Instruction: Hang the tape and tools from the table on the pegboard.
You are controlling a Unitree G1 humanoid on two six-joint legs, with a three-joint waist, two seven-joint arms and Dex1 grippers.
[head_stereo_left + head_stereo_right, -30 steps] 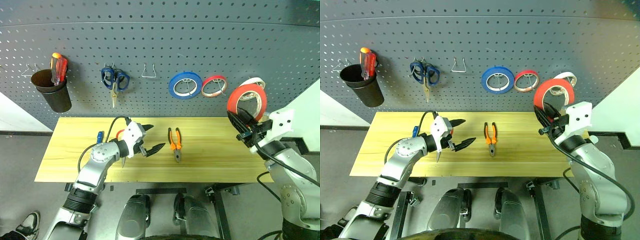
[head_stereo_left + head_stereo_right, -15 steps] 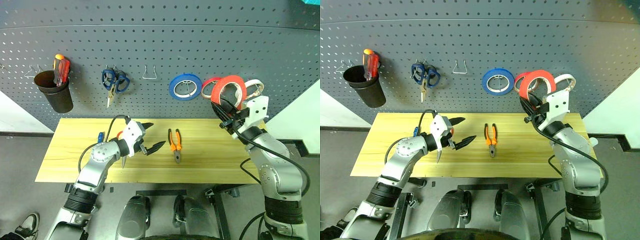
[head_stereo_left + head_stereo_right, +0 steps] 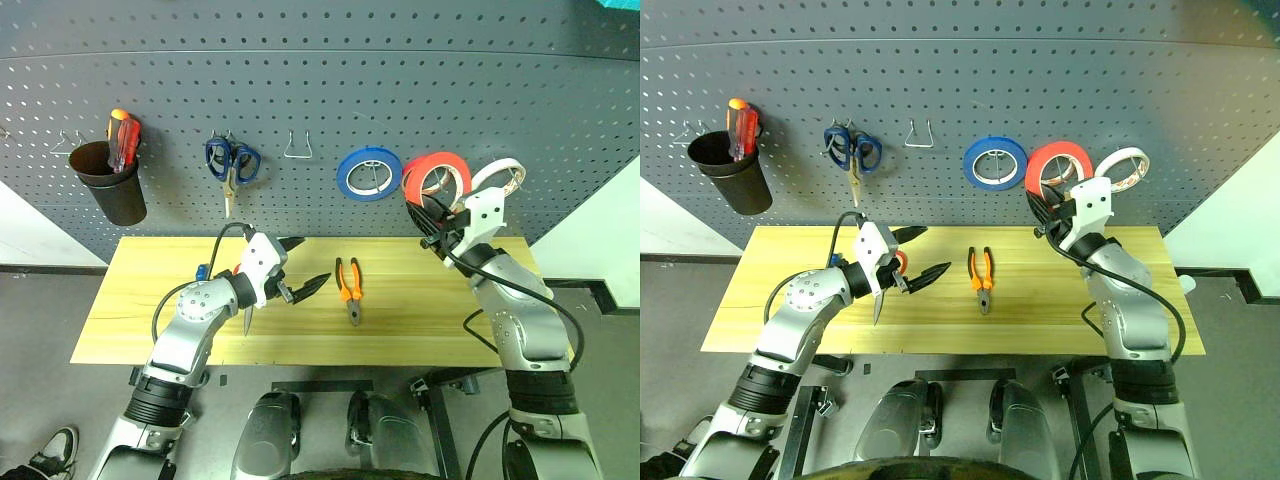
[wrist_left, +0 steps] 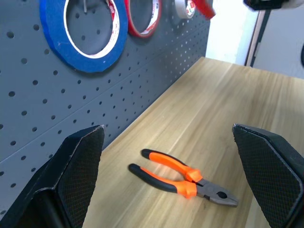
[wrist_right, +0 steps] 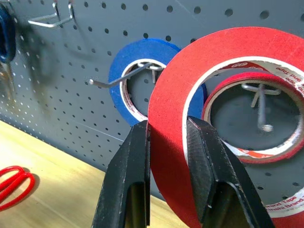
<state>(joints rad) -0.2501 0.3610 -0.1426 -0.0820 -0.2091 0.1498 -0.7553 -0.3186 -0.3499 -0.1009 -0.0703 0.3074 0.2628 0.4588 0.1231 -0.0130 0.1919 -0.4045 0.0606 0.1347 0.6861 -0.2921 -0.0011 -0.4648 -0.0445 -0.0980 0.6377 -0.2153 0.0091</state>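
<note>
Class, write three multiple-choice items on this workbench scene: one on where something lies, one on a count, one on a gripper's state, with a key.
1. Where are the orange-and-black-handled pliers?
A. Flat on the light wooden table
B. Hanging on the dark grey pegboard
C. In the dark cup

2. How many tape rolls hang on pegboard hooks, not counting the wide red ring of tape in the right gripper?
A. One
B. Three
C. Five

3. What state is the left gripper in?
A. Shut on the pliers
B. Shut on scissors
C. Open, holding nothing

Key: 1 A, the pliers lie on the tabletop. 2 B, a blue roll, a thin red roll and a whitish roll hang there. 3 C, its fingers stand apart over the table.
</note>
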